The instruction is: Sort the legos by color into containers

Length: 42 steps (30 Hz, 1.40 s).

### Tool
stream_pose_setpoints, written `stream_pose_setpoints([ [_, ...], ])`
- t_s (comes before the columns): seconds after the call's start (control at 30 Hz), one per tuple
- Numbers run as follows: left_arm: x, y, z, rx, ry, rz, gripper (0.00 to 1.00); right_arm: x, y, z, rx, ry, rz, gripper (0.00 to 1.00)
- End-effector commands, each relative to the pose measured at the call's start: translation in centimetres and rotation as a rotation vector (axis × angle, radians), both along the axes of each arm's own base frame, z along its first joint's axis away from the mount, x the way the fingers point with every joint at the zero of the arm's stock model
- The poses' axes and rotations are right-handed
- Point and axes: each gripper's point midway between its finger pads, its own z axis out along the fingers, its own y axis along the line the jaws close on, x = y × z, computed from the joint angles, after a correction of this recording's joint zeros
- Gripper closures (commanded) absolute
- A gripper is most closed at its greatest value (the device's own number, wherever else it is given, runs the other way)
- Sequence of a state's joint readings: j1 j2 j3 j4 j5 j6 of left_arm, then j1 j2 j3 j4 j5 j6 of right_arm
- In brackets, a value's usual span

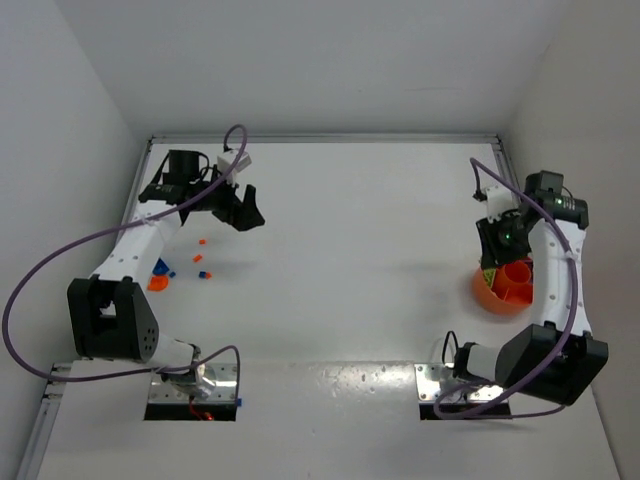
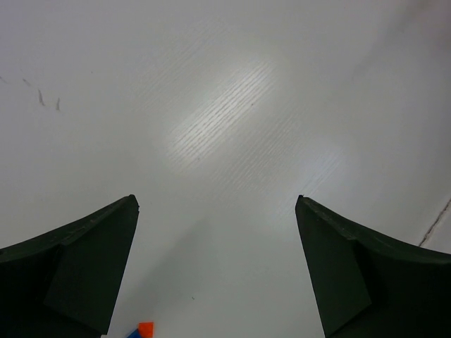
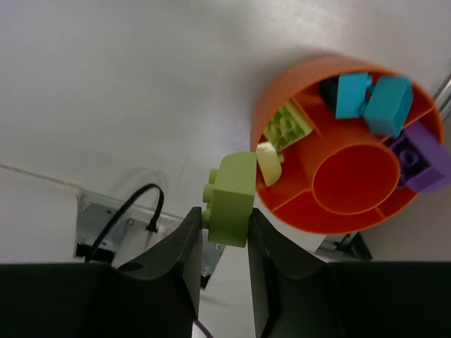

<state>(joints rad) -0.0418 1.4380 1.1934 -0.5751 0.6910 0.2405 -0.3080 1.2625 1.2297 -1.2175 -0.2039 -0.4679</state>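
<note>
My right gripper (image 3: 224, 213) is shut on a lime green lego (image 3: 231, 197), holding it just outside the rim of the orange bowl (image 3: 282, 88). The bowl's ring compartments hold lime green legos (image 3: 287, 127), cyan legos (image 3: 386, 104) and a purple lego (image 3: 423, 160); its central cup (image 3: 356, 177) looks bare. In the top view the bowl (image 1: 482, 290) sits at the right, under the right gripper (image 1: 494, 258). My left gripper (image 1: 250, 220) hangs open over bare table at the far left. Loose orange and blue legos (image 1: 200, 260) lie just nearer than it. One orange lego (image 2: 145, 328) shows between the left fingers.
A larger orange piece (image 1: 157, 283) and a blue piece (image 1: 161, 266) lie by the left arm. White walls close in the table on the left, right and far sides. Metal base plates (image 1: 445, 380) and cables sit at the near edge.
</note>
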Motion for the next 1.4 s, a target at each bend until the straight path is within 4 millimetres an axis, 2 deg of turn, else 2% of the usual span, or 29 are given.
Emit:
stream_pose_setpoints([
  [0.0, 0.4, 0.6, 0.5, -0.009, -0.058, 0.018, 0.00, -2.7, -1.6, -1.4, -0.066, 0.067, 0.008, 1.00],
  [0.07, 0.5, 1.0, 0.8, -0.002, -0.067, 0.034, 0.00, -3.2, -1.9, -1.3, -0.075, 0.074, 0.001, 1.00],
  [0.2, 0.5, 1.5, -0.2, -0.036, -0.028, 0.033, 0.00, -4.2, -2.7, -2.0, -0.095, 0.127, -0.004, 1.00],
  [0.3, 0.5, 1.7, -0.6, -0.068, -0.007, 0.025, 0.00, -3.7, -3.8, -2.6, -0.124, 0.148, -0.010, 1.00],
  [0.77, 1.0, 3.1, -0.8, -0.065, -0.013, 0.049, 0.00, -2.0, -5.7, -4.8, -0.164, 0.212, 0.000, 0.93],
  [0.97, 1.1, 4.1, -1.1, -0.051, -0.004, 0.083, 0.00, -1.7, -5.6, -5.5, -0.146, 0.231, 0.004, 0.83],
  [1.07, 0.8, 4.4, -1.3, -0.046, 0.007, 0.087, 0.00, -1.6, -5.4, -5.7, -0.143, 0.239, 0.014, 0.72],
  [1.37, 1.0, 5.5, -1.6, -0.025, 0.017, 0.125, 0.00, -1.0, -5.3, -5.2, -0.132, 0.214, 0.007, 0.62],
])
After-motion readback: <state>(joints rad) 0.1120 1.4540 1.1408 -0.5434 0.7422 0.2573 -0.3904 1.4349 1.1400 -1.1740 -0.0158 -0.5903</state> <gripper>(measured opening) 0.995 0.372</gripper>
